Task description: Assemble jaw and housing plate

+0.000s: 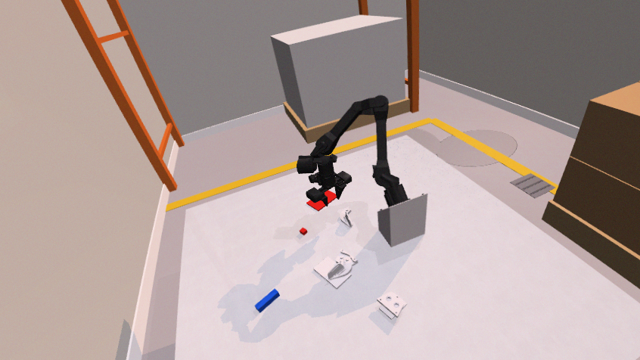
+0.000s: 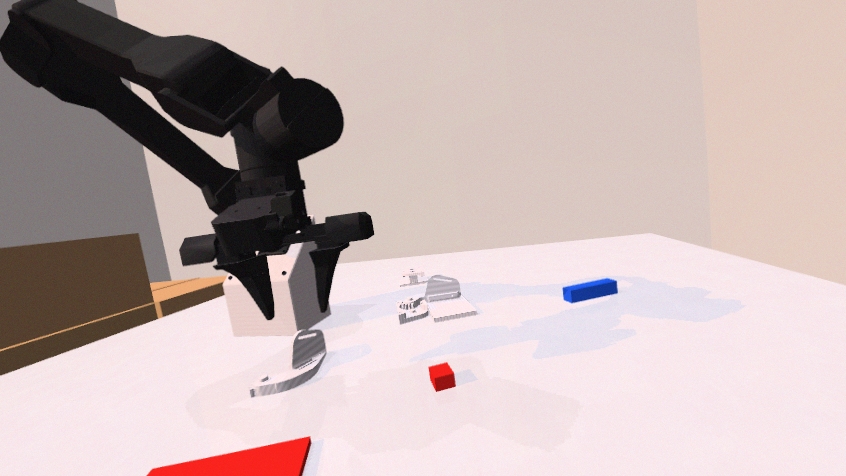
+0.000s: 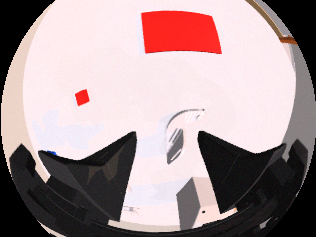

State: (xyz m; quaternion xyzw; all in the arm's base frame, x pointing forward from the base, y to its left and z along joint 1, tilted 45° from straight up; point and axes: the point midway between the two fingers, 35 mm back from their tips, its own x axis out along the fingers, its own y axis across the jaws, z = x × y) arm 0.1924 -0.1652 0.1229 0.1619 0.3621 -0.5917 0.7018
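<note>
From the left of the top view, an orange frame (image 1: 117, 91) stands by the wall. On the white surface (image 1: 223, 250) (image 2: 650, 384) (image 3: 110, 64), a blue bar (image 1: 267, 300) (image 2: 590, 290) lies flat, well apart from the white parts. Next comes a small red block (image 1: 303, 231) (image 2: 441, 377) (image 3: 82, 97), then a flat red plate (image 1: 315, 205) (image 2: 236, 458) (image 3: 180, 33), partly hidden by the gripper (image 1: 333, 201) (image 2: 296, 314) (image 3: 167, 135) in the top view.

The gripper points downward in the air, its fingers spread partway with a gap between them and nothing pinched. Nearer the top view's bottom edge, the square base (image 1: 323, 268) (image 2: 450, 309) lies on the surface, with the first jaw (image 1: 338, 270) (image 2: 442, 288) on it and its grip face standing up. The pins are too small to make out.

The loose jaw (image 1: 345, 216) (image 2: 308, 349) (image 3: 175, 144) rests on the surface, apart from the base, below the level of the fingertips. Further right, the housing plate (image 1: 392, 302) (image 2: 412, 277) sits off the base, two round holes showing; its face is raised over a smaller part. The black arm (image 1: 381, 134) (image 2: 195, 65) bends over from a grey block (image 1: 409, 221) (image 2: 260, 307) (image 3: 187, 201). At the far right are stacked brown boxes (image 1: 613, 138) (image 2: 70, 284).
</note>
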